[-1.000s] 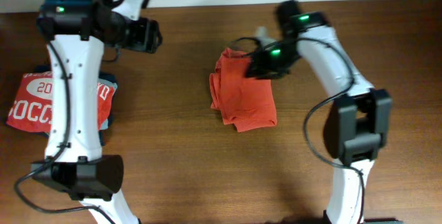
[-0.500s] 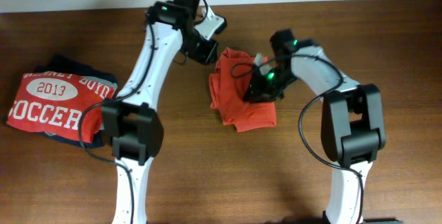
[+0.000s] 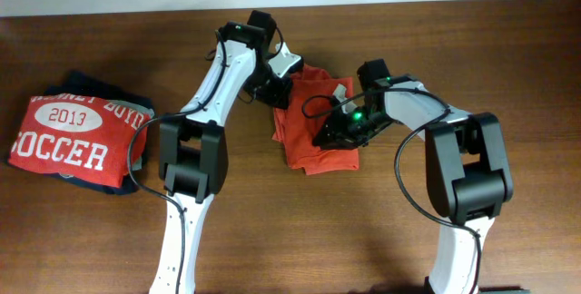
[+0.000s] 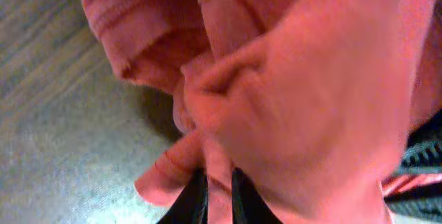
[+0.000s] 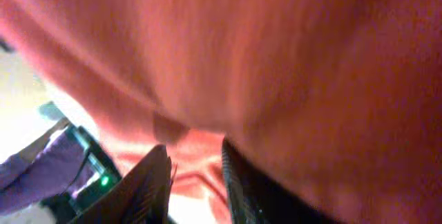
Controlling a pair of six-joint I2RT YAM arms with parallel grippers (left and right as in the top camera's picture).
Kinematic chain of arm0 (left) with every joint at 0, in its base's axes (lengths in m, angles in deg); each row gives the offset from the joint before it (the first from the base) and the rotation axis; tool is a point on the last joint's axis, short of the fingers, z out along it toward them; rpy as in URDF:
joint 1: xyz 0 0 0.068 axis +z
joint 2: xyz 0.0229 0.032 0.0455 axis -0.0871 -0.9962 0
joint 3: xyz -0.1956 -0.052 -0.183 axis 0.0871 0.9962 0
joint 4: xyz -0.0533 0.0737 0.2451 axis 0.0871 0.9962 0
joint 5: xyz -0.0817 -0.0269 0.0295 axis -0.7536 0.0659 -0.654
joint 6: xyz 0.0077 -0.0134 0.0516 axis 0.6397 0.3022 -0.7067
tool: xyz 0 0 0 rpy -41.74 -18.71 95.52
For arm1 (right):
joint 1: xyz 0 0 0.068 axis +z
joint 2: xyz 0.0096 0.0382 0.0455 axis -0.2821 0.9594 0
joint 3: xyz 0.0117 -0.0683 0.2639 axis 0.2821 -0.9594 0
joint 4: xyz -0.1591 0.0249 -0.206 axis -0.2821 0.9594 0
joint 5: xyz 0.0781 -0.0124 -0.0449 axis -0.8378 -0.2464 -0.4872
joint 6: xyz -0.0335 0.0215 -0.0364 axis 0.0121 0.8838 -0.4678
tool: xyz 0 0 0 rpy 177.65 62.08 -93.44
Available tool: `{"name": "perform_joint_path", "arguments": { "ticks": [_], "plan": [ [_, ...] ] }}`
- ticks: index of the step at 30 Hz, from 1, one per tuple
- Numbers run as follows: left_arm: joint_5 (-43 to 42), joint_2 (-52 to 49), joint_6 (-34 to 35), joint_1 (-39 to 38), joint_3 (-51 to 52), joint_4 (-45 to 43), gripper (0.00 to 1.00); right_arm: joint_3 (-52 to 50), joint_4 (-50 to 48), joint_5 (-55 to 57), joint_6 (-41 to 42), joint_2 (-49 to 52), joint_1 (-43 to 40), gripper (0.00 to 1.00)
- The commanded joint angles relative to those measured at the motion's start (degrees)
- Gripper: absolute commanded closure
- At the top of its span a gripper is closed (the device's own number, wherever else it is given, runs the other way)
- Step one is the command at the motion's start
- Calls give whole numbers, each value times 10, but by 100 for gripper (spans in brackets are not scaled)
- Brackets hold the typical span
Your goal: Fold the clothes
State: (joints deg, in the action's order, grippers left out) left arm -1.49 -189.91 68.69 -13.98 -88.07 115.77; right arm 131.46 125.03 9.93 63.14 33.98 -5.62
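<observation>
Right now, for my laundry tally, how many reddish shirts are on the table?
2: orange-red T-shirt at centre; red 2013 SOCCER shirt far left, atop dark garments. Others may be hidden.

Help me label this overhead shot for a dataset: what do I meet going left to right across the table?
Red soccer shirt on a dark pile → left elbow → orange T-shirt → right elbow.
</observation>
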Motion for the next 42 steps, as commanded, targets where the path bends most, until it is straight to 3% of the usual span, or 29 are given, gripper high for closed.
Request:
{"name": "perform_joint_path", "arguments": {
  "ticks": [1, 7, 12, 24, 29, 32, 36, 42],
  "plan": [
    [-2, 47, -9, 7, -30, 19, 86, 19, 13, -2, -32, -53, -17, 69],
    [43, 129, -9, 8, -59, 52, 86, 22, 20, 3, -29, -121, -41, 69],
    [0, 153, -27, -2, -57, 40, 85, 20, 44, 32, 14, -122, -44, 68],
    [-4, 40, -54, -49, 42, -79, 83, 7, 77, 153, 32, -122, -44, 69],
    [-3, -3, -54, -47, 42, -104, 85, -35, 46, 154, 32, -122, -44, 69],
    [27, -7, -38, -40, 42, -121, 85, -98, -28, 153, 40, -122, -44, 69],
    [40, -7, -39, -25, 42, -126, 78, -162, -68, 183, 47, -122, -44, 72],
    [42, -4, -38, 7, -19, -61, 74, -156, -17, 216, 47, -125, -57, 75]
  ]
}}
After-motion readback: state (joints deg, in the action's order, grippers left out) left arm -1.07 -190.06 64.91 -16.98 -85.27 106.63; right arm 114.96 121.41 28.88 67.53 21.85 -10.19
